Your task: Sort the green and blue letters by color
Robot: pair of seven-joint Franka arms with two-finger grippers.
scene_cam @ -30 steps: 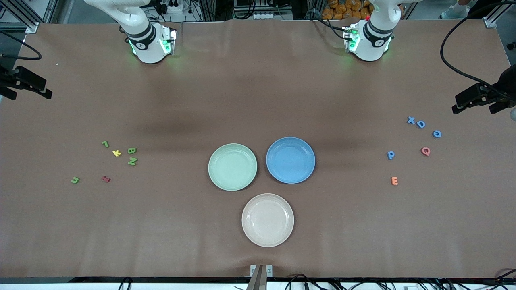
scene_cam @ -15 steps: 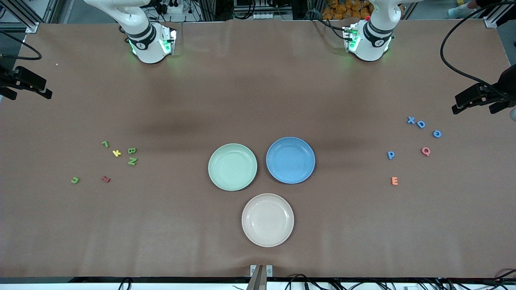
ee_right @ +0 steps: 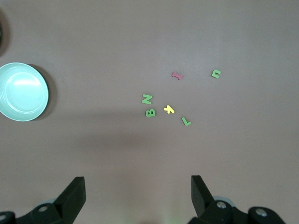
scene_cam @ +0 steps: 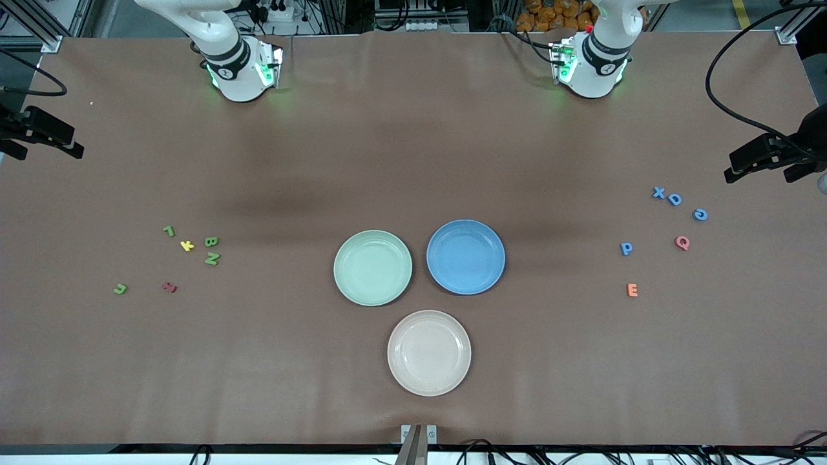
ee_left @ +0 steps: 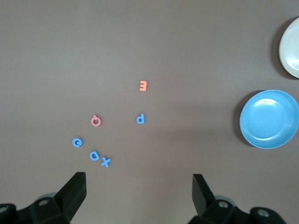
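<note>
Brown table (scene_cam: 413,161) — three plates (scene_cam: 373,267), scattered letters (scene_cam: 211,241)

My arms: glossy white rounded shells, black ring band at each base joint. Green lights glow at left arm base (scene_cam: 589,64) and right arm base (scene_cam: 240,70). Black cables trail off both bases. My left gripper (ee_left: 140,193) and right gripper (ee_right: 138,196): matte black angular fingers, small round screw holes near mounts.
</note>
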